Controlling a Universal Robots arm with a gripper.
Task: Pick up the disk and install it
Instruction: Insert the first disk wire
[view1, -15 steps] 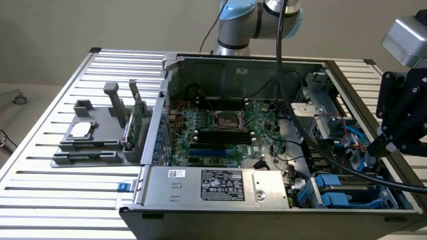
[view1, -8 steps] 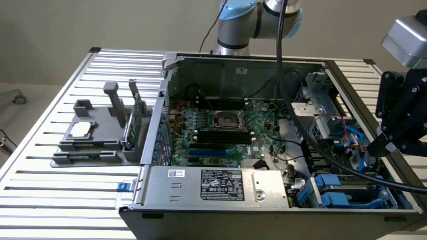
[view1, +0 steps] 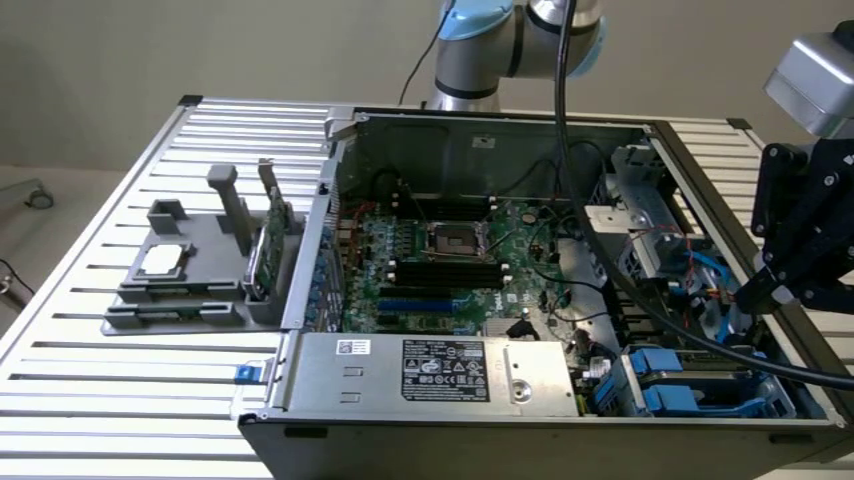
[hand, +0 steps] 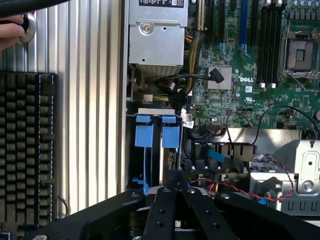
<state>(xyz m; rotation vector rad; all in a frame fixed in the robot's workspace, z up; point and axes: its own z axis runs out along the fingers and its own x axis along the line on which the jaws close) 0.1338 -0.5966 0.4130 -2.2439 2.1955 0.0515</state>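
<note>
Disk (hand: 145, 136), known here by its blue carrier, is seen seated in the drive bay (hand: 156, 150) beside a second blue carrier (hand: 170, 136). Which of the two is the task's own cannot be told, and no label is shown. The hand (hand: 176, 189) is closed fully, with nothing gripped. Seating is judged done or nearly so. Any last push would best be applied squarely to the blue front, along the bay, clear of the red and black wires (hand: 235, 182). The disk lies just beneath the fingertips, apart from them, at a corner of the computer case (view1: 494, 118), with the motherboard (hand: 250, 75) beyond.
</note>
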